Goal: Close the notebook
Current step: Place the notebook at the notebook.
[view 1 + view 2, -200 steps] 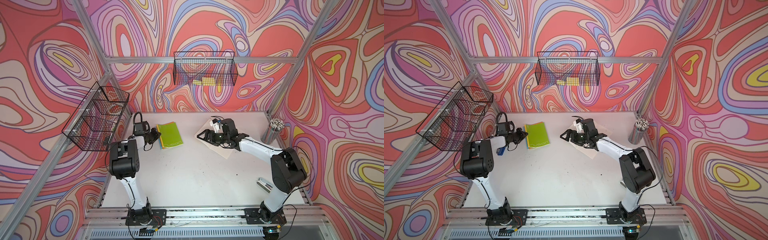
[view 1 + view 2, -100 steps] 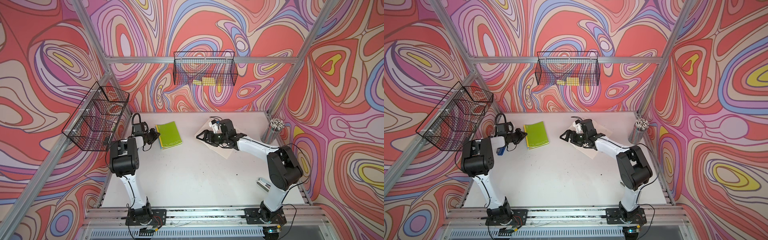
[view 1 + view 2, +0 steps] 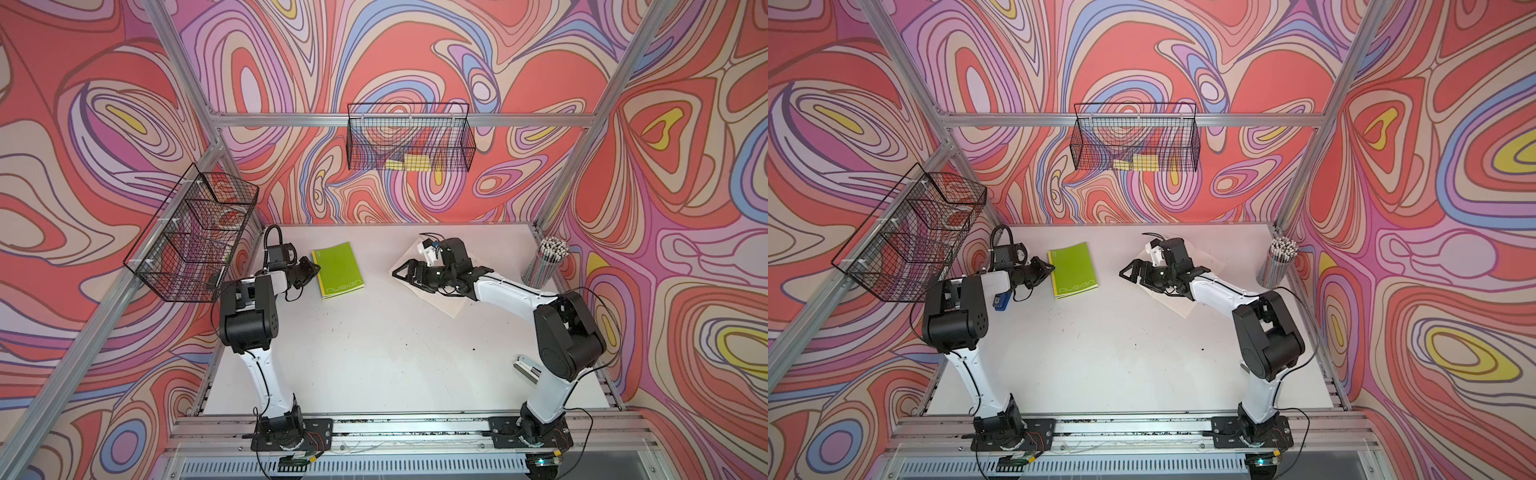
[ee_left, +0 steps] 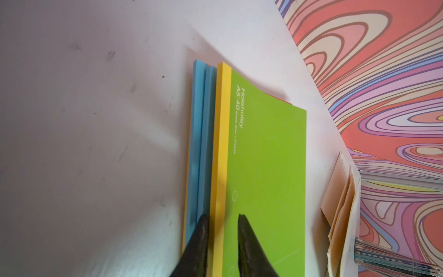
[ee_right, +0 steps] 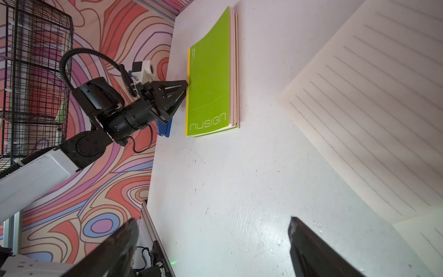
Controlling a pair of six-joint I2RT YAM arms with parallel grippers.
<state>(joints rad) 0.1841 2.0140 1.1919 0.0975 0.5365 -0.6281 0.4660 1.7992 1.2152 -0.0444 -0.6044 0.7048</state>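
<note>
Both top views look down from high above the green notebook (image 3: 337, 270) (image 3: 1072, 270), far from it, and face the back wall (image 3: 395, 62). They show almost the same whole table (image 3: 374, 353). The left wrist camera sits very close to the notebook (image 4: 263, 179) and looks along its cover. The right wrist camera is farther off, low over the table, looking across at the notebook (image 5: 208, 91). All four views share it

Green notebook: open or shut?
Shut. The green notebook lies flat with its cover down over the pages in both top views.
</note>
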